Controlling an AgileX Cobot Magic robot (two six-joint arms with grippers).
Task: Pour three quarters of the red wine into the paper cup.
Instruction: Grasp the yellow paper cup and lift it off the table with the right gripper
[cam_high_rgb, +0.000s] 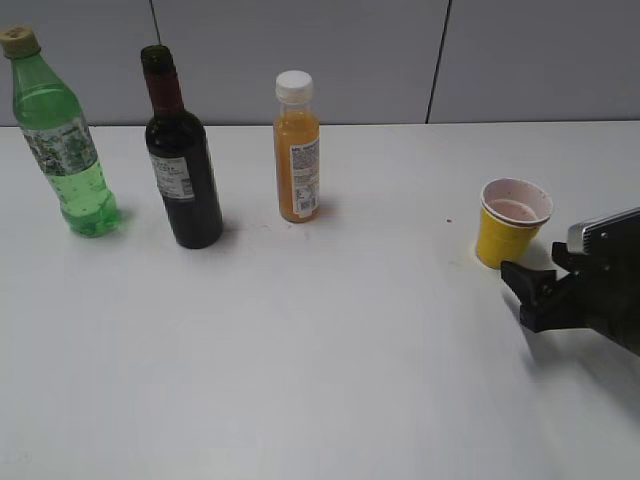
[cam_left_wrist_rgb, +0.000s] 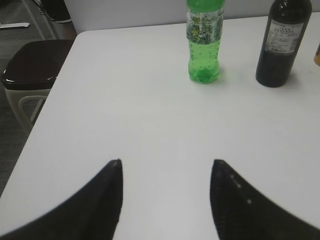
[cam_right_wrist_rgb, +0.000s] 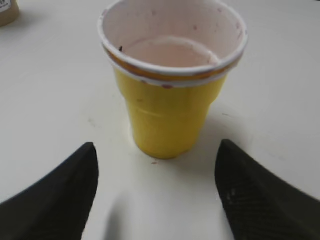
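The dark wine bottle (cam_high_rgb: 184, 165) with red wine stands upright and uncapped at the back left of the white table; it also shows in the left wrist view (cam_left_wrist_rgb: 282, 42). The yellow paper cup (cam_high_rgb: 512, 224) stands upright at the right, its white inside stained pink. My right gripper (cam_high_rgb: 522, 284) is open just in front of the cup (cam_right_wrist_rgb: 170, 85), which stands beyond the fingertips (cam_right_wrist_rgb: 156, 150), not between them. My left gripper (cam_left_wrist_rgb: 166, 165) is open and empty over bare table, well short of the bottles; it is out of the exterior view.
A light green soda bottle (cam_high_rgb: 62, 140) stands at the far left and an orange juice bottle (cam_high_rgb: 297, 150) with a white cap right of the wine. A dark stool (cam_left_wrist_rgb: 30, 65) stands beyond the table's left edge (cam_left_wrist_rgb: 37, 125). A grey wall lies behind.
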